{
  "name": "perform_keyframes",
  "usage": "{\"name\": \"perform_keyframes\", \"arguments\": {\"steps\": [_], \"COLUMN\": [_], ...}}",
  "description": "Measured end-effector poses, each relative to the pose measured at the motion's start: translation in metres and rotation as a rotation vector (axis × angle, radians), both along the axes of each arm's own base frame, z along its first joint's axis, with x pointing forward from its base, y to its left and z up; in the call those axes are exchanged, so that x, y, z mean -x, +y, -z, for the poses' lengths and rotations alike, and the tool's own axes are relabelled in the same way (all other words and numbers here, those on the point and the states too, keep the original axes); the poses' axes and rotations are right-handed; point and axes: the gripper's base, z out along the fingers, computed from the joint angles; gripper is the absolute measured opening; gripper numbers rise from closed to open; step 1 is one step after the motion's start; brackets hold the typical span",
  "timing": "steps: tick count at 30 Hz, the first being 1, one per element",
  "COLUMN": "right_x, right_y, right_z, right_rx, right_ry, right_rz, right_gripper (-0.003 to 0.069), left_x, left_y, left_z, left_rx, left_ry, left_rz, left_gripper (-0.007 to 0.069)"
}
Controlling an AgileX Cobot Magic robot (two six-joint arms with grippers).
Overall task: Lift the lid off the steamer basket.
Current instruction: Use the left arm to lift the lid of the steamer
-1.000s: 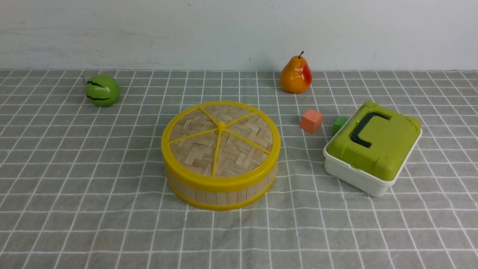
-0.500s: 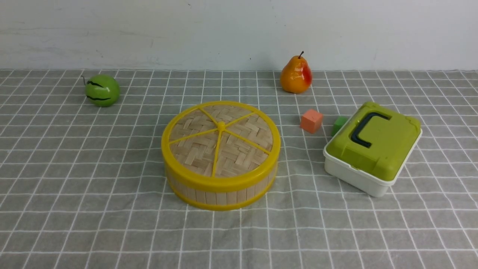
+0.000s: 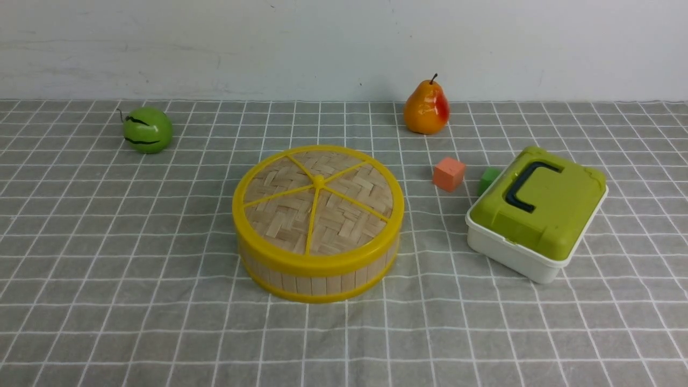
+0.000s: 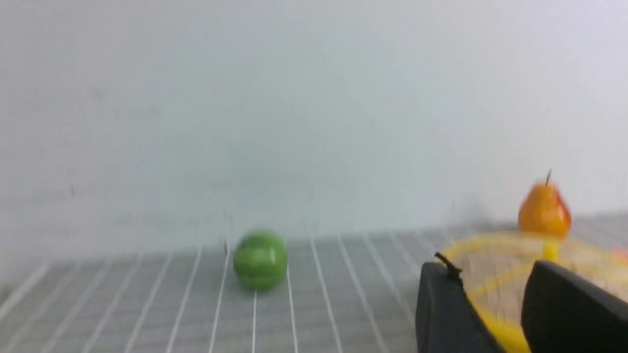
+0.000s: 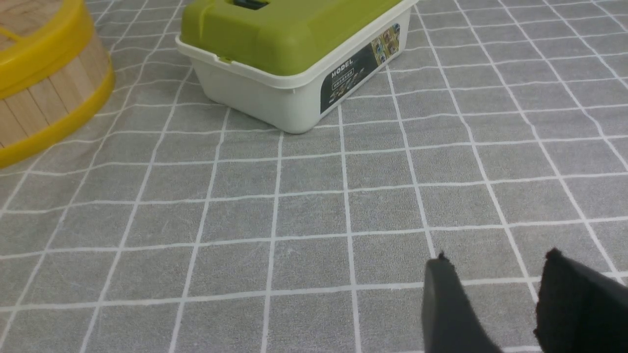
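Evidently light and stiff, the lid sits flush on the steamer basket, straight ahead of the left gripper, whose fingers stand apart with the lid showing between them. Woven bamboo looks brittle and the small centre knob slippery; the thick yellow rim seems the safer hold. The right gripper, also parted, hangs well away, empty.

lid: yellow rim, woven tan | box: white, green top | cloth: grey, white grid | pear: orange-red
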Motion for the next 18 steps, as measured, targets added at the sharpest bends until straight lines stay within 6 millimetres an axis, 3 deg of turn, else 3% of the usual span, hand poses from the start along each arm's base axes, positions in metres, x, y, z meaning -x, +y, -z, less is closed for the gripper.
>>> {"name": "perform_keyframes", "arguments": {"steps": [6, 12, 15, 18], "right_x": [0.000, 0.000, 0.000, 0.000], "right_y": [0.000, 0.000, 0.000, 0.000], "right_z": [0.000, 0.000, 0.000, 0.000], "right_rx": [0.000, 0.000, 0.000, 0.000], "right_ry": [0.000, 0.000, 0.000, 0.000], "right_rz": [0.000, 0.000, 0.000, 0.000], "right_gripper": [0.0243, 0.0243, 0.0243, 0.0243], "left_x": [0.011, 0.020, 0.027, 0.035], "left_y": [-0.002, 0.002, 0.010, 0.010], "left_z": [-0.022, -0.037, -0.071, -0.112], "left_rx": [0.034, 0.271, 0.441, 0.397], "left_ry": [-0.273, -0.406, -0.363, -0.254], "left_rz": [0.036, 0.130, 0.144, 0.110], "left_gripper": [0.0238, 0.0237, 0.0177, 0.0044]}}
